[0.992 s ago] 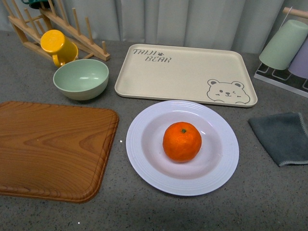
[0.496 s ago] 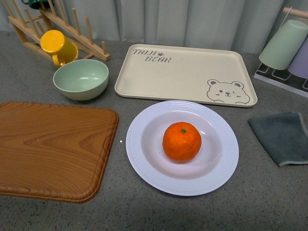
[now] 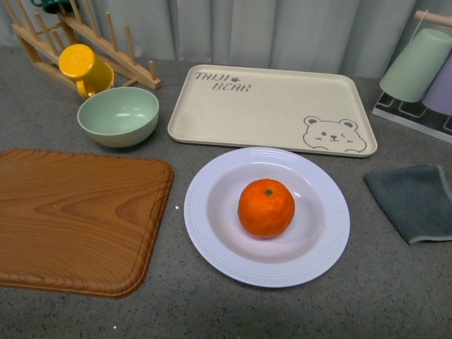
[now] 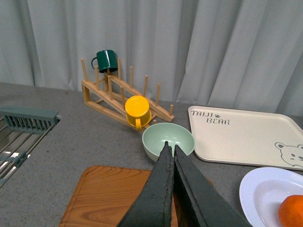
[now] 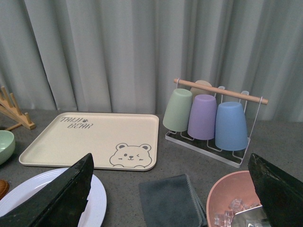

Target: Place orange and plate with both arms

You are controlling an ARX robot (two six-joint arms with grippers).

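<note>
Where curtains (image 3: 282,28) hang, a speckled grey countertop (image 3: 395,296), perhaps stone, under the plate (image 3: 202,227).

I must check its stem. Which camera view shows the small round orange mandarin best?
The front view: the small round orange mandarin lies whole in the round pale ridged plate, green stem dot up. The left wrist view catches only its edge at the frame corner. The right wrist view does not show it.
</note>
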